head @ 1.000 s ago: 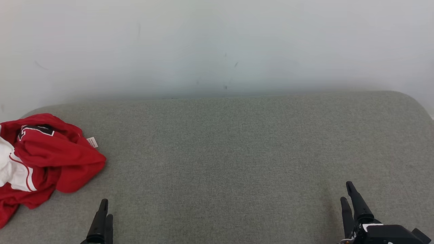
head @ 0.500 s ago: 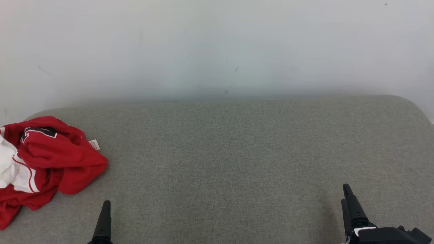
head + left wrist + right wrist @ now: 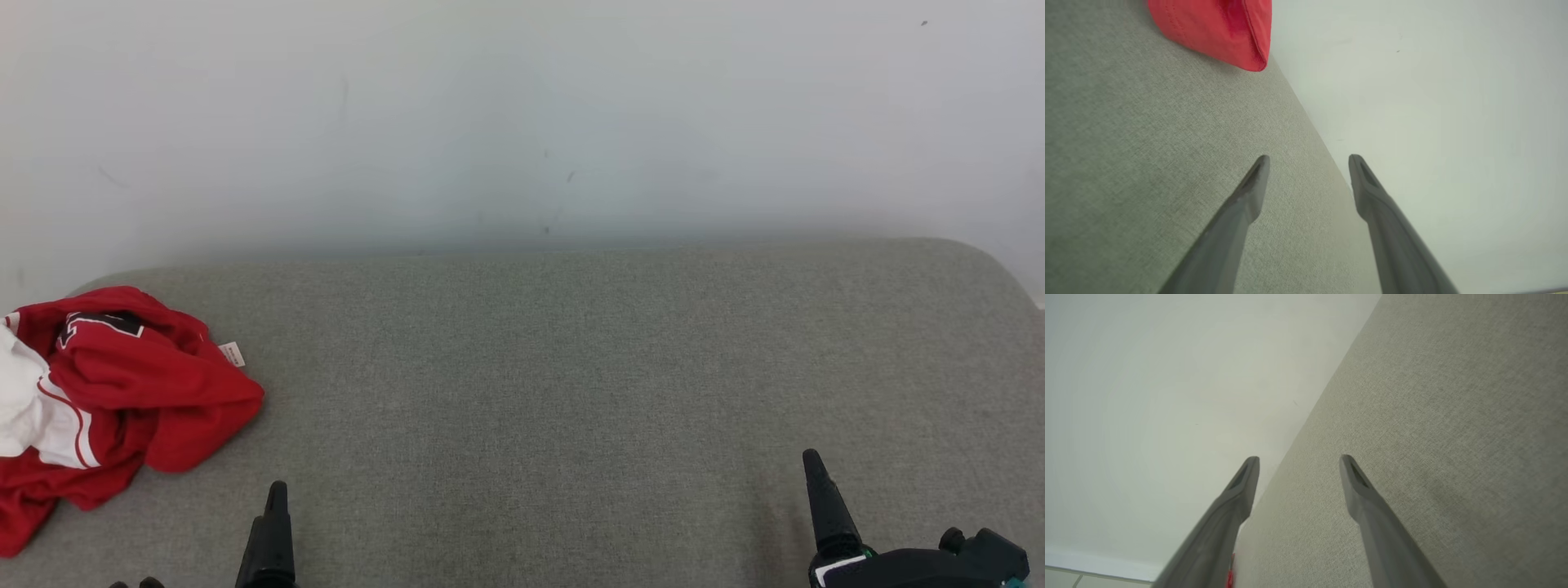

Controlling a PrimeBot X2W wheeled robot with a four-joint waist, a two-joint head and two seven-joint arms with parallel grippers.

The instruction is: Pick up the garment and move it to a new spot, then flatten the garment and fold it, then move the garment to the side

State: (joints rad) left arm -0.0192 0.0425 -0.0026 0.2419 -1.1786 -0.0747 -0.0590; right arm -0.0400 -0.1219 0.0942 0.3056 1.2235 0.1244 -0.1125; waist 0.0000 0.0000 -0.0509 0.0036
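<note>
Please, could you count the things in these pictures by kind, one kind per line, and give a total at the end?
Garments: 1, the red and white garment, crumpled
Grippers: 2, the left gripper and the right gripper, both open and holding nothing
Surfaces: 1, the grey padded surface under the garment
Total: 4

Grey fabric surface (image 3: 571,392), crumpled red garment (image 3: 122,392) lying far left

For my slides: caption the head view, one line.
Crumpled red-and-white jersey at the left edge of the grey upholstered surface; left hand and right hand open, empty, along the bottom.
</note>
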